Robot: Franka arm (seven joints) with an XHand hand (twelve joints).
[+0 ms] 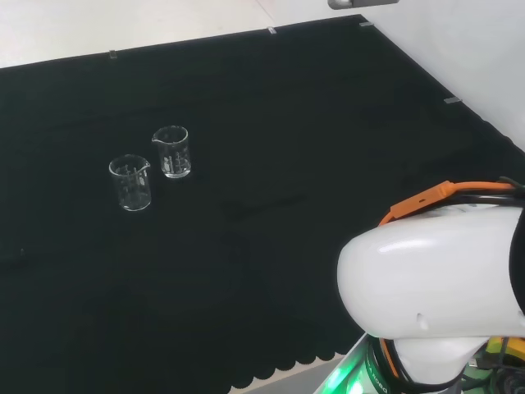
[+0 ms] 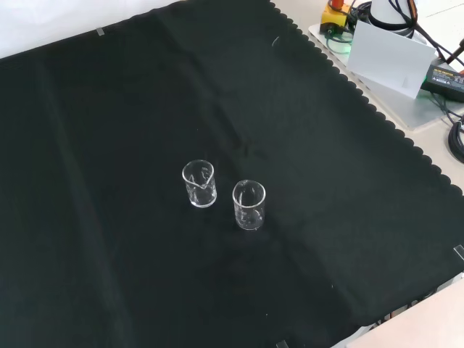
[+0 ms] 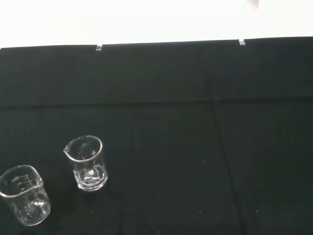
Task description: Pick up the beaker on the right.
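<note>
Nothing of the pick-up looks done yet: both small clear glass beakers stand upright on the black cloth of the bench (image 1: pixel 271 271), untouched and apparently empty, though clear glass makes that hard to confirm. The target, the small clear glass beaker on the right in the head view (image 1: pixel 171 151), sits just beside the other small clear glass beaker (image 1: pixel 130 182), slightly farther from the arm's base than its neighbour; the two do not touch. The whole reach, grasp and lift remain. The big white arm link (image 1: pixel 435 287) sits well apart from the target beaker, near the bench's scalloped edge, so the arm seems drawn back. Whether the hand's fingers are spread or curled, I cannot tell.
</note>
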